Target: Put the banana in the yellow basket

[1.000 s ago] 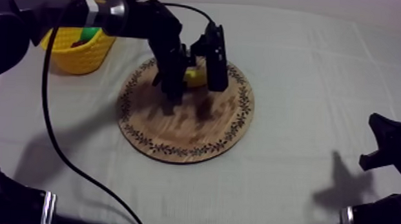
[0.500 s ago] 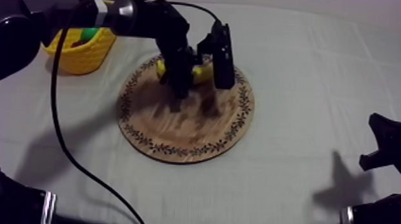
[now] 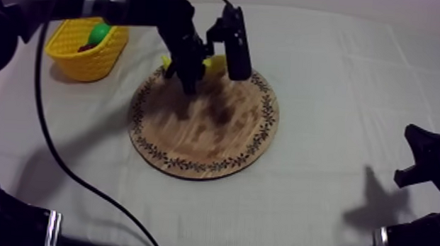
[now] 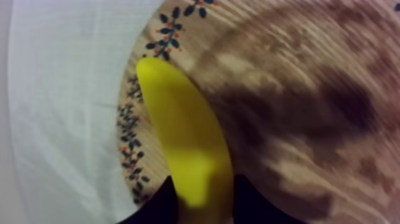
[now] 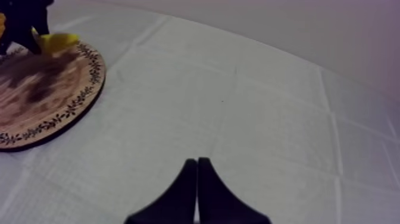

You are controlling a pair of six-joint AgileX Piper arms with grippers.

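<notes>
The curved yellow toy banana (image 4: 184, 143) sits between the 2 black fingers of the left gripper (image 4: 205, 202), which is clamped across its width near the middle. It hangs at the far rim of the round wooden board with the patterned rim (image 3: 201, 131). It looks to be clear of the wood, though the gap itself cannot be made out.

In the wrist view its long axis runs straight out from the grip, with the free tip over the leaf pattern of the rim, just short of the cloth. From above, the banana (image 3: 213, 62) lies crosswise to the fingers, and a second yellow end shows on the basket side of the near finger. So its long axis lies roughly along the line to the goal.

The coming move turns on that line. The yellow plastic basket (image 3: 84, 58) stands on the left arm's side of the worktop (image 3: 338, 80), near the board but apart from it, with a green fruit (image 3: 97, 34) already inside. The carry would likely be a short sideways swing with the banana travelling end-first.

The right gripper (image 5: 197, 170) is well away over bare cloth, its fingers pressed together on nothing. The left arm is plainly the nearer one.
</notes>
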